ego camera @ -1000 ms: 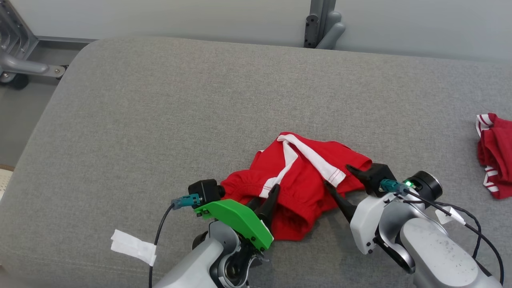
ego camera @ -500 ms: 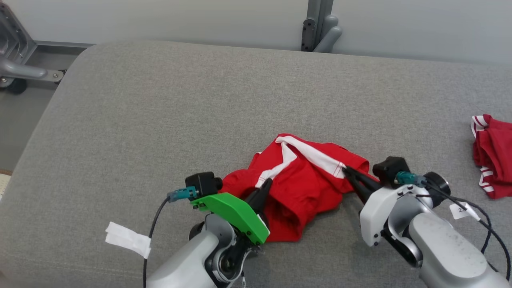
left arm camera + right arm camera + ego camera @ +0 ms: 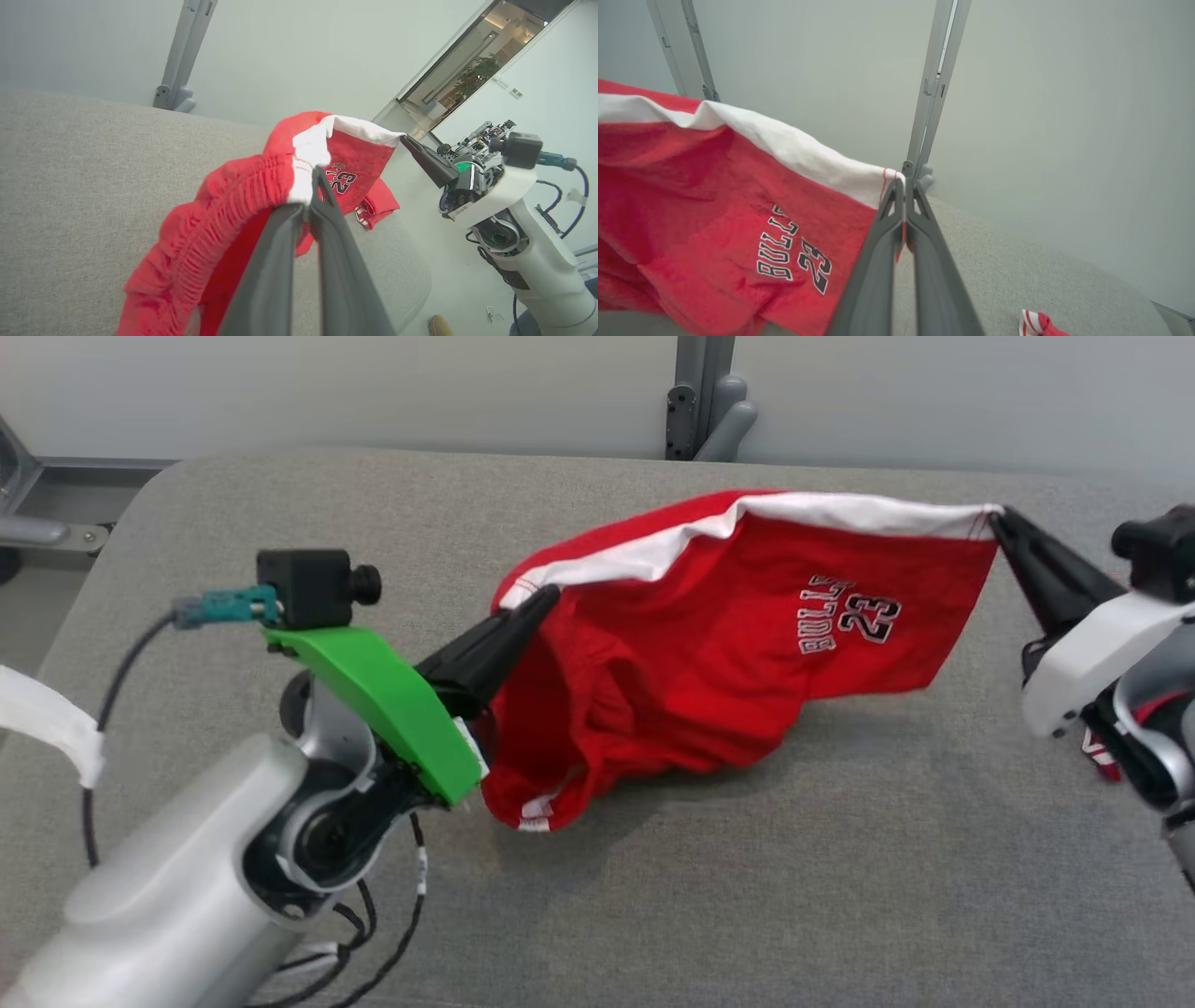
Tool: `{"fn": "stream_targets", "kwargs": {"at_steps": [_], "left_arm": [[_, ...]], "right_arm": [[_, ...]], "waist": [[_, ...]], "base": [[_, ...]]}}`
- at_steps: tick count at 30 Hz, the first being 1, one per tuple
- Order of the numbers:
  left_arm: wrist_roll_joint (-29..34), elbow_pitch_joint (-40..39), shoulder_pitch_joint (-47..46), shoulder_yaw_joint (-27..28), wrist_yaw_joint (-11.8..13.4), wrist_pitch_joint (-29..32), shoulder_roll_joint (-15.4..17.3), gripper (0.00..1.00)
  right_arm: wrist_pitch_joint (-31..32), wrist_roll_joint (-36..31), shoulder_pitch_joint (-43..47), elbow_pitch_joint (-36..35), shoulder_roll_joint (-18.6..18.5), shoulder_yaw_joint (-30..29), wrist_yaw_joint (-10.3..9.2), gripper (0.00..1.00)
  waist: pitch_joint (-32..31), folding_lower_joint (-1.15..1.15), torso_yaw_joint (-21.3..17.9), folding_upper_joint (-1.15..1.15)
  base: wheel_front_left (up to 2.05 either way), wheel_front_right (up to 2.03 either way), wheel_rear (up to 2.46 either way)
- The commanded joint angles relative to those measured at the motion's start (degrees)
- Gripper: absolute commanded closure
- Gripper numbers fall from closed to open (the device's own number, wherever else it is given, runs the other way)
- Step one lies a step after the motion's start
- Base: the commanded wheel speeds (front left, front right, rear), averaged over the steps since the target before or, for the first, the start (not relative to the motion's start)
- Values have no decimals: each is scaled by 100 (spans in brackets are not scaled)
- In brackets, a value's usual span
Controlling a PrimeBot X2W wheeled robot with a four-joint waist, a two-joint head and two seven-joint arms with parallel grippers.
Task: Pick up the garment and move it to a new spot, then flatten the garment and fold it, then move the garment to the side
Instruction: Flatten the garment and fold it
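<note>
Head view: the grey padded surface (image 3: 280,523) takes up most of the frame, with a grey wall post (image 3: 695,392) sticking up behind it at 12 o'clock. The red garment (image 3: 709,644) is shorts with a white band along the top edge and a "23" print. It's lifted and stretched between the two arms, hanging from the centre out toward 2 o'clock. Its lowest fold droops at around 7 o'clock, and honestly I can't tell if that bit touches the surface.

The left gripper (image 3: 549,594) comes in from 8 o'clock under a green bracket (image 3: 373,700). Its jaws are pinched together on the left end of the white band. In the left wrist view that's right beside the gathered elastic. The right gripper (image 3: 995,515) reaches in from 3 o'clock, jaws clamped tight on the band's other corner.

In the right wrist view a second red-and-white piece (image 3: 1041,324) lies on the surface at 5 o'clock. There's a white tag (image 3: 47,723) on the left arm's cable at 9 o'clock in the head view.
</note>
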Motion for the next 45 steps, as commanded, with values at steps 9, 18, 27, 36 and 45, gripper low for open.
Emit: {"fn": "stream_targets", "kwargs": {"at_steps": [9, 18, 27, 36, 45], "left_arm": [[32, -97, -1717, 378, -77, 1334, 847, 100], [1380, 2726, -3892, 366, -630, 434, 75, 100], [2680, 4066, -5083, 572, -1168, -2089, -527, 100], [2911, 2110, -2760, -198, -1212, -2125, -108, 100], [2894, 521, 557, -202, -1215, -2121, 555, 100]], "right_arm": [[1006, 198, -1905, -49, 134, -363, -6, 100], [92, -799, -4924, 2359, 1579, -498, -8, 100], [-2113, -2120, -6336, 3705, 2244, -1647, -8, 100], [-2252, -893, -3956, 3001, 1716, -90, -8, 100], [-2253, 364, -230, 1261, 311, 70, -7, 100]], "waist": [[1003, 0, -269, 0], [1948, 0, -718, 0], [2439, 0, -1013, 0], [2147, 0, -1109, 0], [1332, 0, -1154, 0]], "base": [[0, 0, 0], [0, 0, 0], [0, 0, 0], [0, 0, 0], [0, 0, 0]]}}
